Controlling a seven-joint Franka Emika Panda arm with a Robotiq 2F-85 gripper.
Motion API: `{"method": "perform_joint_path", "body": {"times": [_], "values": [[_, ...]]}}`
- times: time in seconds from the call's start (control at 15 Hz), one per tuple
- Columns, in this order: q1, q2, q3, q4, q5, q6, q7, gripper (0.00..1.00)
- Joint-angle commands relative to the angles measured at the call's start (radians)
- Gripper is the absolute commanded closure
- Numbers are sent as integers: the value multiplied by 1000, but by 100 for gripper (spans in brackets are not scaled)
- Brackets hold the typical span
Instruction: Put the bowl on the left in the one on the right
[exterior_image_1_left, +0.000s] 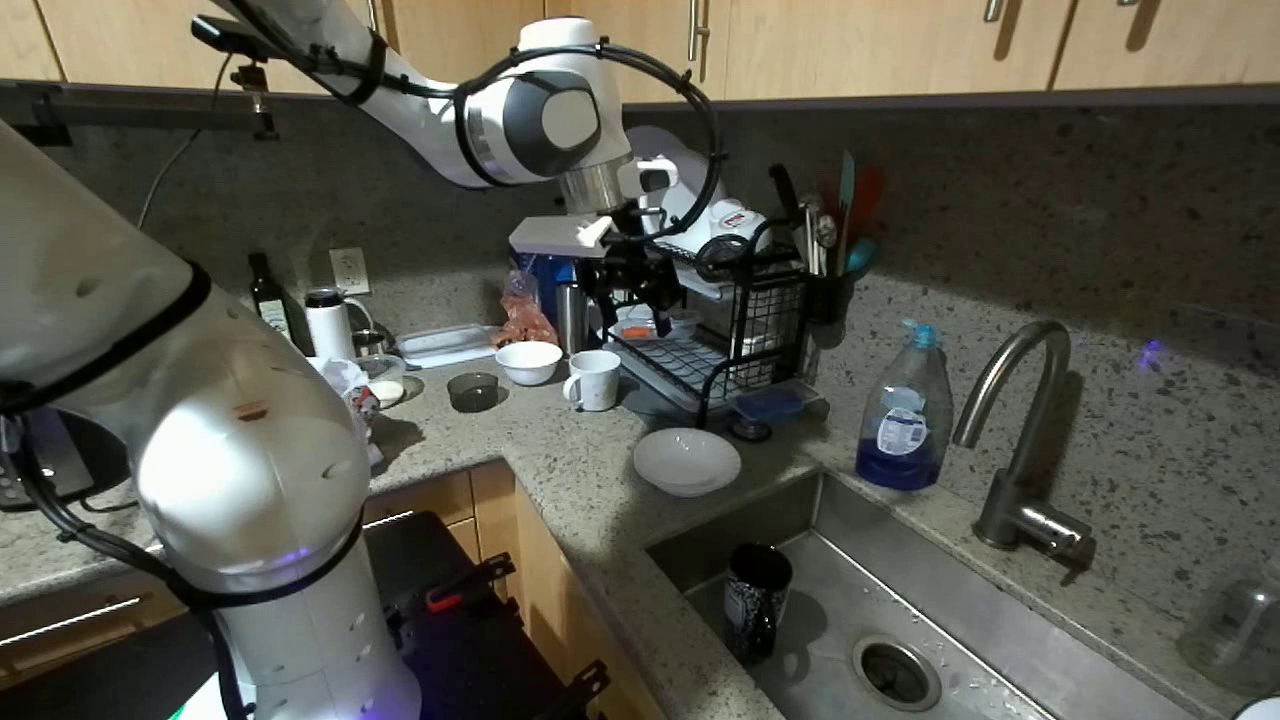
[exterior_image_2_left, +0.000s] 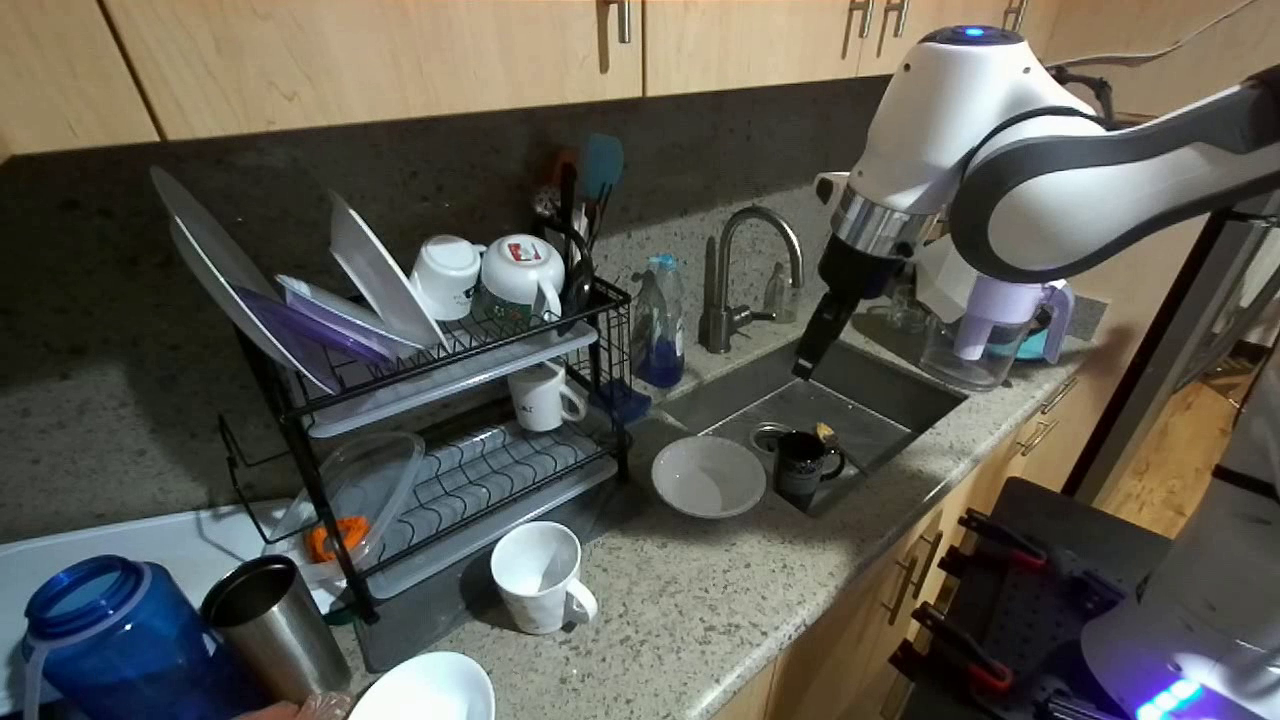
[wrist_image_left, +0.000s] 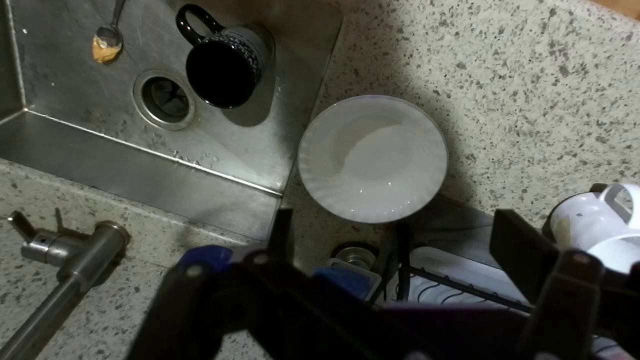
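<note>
Jaws parted. On the worktop (exterior_image_1_left: 585, 480), in an exterior view: white bowl (exterior_image_1_left: 529, 363) at ten o'clock from shallow fluted bowl (exterior_image_1_left: 687, 462).

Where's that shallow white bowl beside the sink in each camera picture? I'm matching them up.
In an exterior view: the shallow white bowl, just right of centre, above-left of the black mug.
In an exterior view: the bowl, lower half, left of the mug.
Wrist view: the bowl, near centre, below-right of the mug.
Shared landmark: the mug, in the sink in all three.
</note>
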Motion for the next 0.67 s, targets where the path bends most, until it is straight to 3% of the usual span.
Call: {"method": "perform_joint_path", "body": {"times": [0.0, 0.6], "values": [[19, 7, 5, 3, -9, 7, 29, 0], [114, 107, 39, 56, 37, 48, 45, 0]]}}
